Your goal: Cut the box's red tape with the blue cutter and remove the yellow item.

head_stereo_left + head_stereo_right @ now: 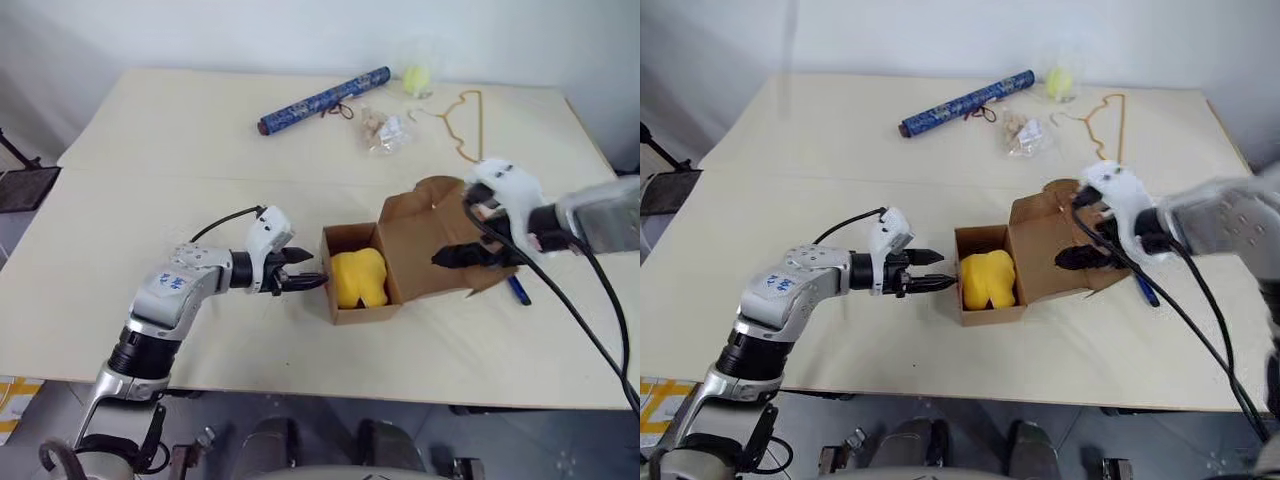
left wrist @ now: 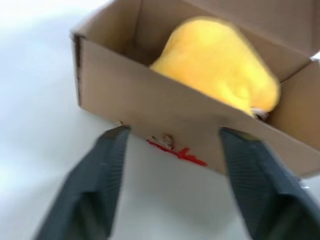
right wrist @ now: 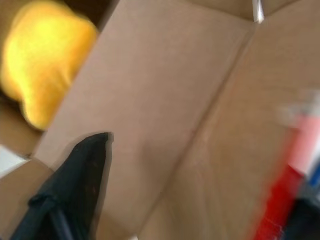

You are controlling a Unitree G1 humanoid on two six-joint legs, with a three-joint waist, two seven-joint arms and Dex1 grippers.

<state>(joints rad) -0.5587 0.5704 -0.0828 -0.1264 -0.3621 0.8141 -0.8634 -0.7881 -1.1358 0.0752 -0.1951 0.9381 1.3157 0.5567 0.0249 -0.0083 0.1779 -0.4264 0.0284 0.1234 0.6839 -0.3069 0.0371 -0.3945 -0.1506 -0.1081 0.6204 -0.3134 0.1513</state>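
Observation:
The brown box lies open in the middle of the table, its lid flaps folded back to the right. The lumpy yellow item sits inside its left half. My left gripper is open just left of the box, its fingers spread before the box's outer wall. A scrap of red tape clings to that wall's lower edge. My right gripper hovers over the opened lid flap with its fingers apart and nothing between them. The blue cutter lies on the table to the right of the box, partly under my right arm.
At the back of the table lie a long patterned blue roll, a small clear bag, a pale yellow-green ball in wrap and a tan wire hanger. The table's front edge runs close below the box.

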